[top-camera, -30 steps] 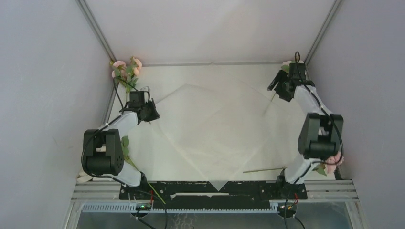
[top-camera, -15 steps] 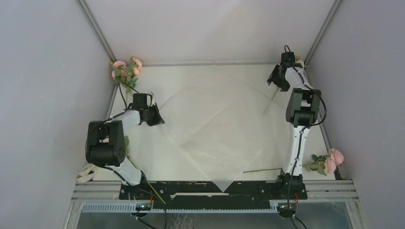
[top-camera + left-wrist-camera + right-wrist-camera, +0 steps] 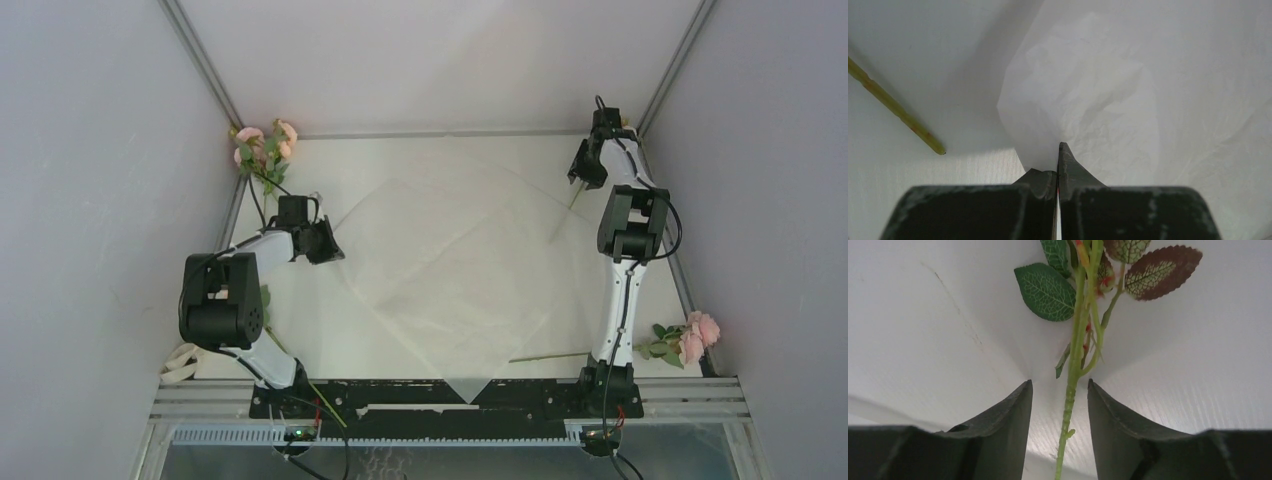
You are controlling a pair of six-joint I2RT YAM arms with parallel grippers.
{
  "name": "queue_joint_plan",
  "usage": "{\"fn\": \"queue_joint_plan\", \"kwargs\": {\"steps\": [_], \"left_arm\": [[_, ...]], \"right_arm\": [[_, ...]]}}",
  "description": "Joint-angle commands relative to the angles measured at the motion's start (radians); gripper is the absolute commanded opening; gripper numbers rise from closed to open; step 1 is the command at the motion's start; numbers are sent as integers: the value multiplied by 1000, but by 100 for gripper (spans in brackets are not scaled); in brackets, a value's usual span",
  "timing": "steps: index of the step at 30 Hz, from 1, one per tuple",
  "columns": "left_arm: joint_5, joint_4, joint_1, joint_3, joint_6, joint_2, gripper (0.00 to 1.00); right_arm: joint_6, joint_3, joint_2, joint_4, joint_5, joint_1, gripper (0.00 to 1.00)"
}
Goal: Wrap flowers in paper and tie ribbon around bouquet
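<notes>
White table [image 3: 305, 325]: left gripper [image 3: 1058, 155] clamps the paper [image 3: 1088, 90] at a corner; right gripper [image 3: 1059, 390] straddles a stem [image 3: 1077, 340], jaws apart. An off-centre close could flick the thin stem away.

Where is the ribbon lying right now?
In the top view, the ribbon lies at the near left corner of the table, just left of the left arm base.

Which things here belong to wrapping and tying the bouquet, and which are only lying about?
Belong to the job:
- paper, one corner pinched in the left gripper
- flowers: far-left sprig, near-right sprig, and a stem between the open fingers of the right gripper
- ribbon, near left

Only lying about:
- black cables
- aluminium rail
</notes>
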Motion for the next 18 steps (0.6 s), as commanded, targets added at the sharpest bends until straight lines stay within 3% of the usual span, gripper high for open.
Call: {"fn": "queue_joint_plan", "kwargs": {"steps": [1, 3, 6, 9, 13, 18], "left_arm": [[1, 20, 0, 6, -8, -40, 0], [-4, 19, 0, 6, -5, -41, 0], [-3, 17, 0, 6, -3, -45, 0], [13, 23, 0, 7, -9, -47, 0], [25, 37, 0, 13, -26, -47, 0], [9, 55, 0, 5, -34, -52, 0]], "right_arm": [[-71, 88, 27, -40, -44, -10, 50], [-81, 116, 45, -61, -74, -12, 37], [-82, 105, 20, -49, -82, -19, 0], [-76, 34, -89, 27, 3, -26, 0], [-85, -117, -368, 217, 172, -34, 0], [-211, -302, -674, 450, 327, 33, 0]]}}
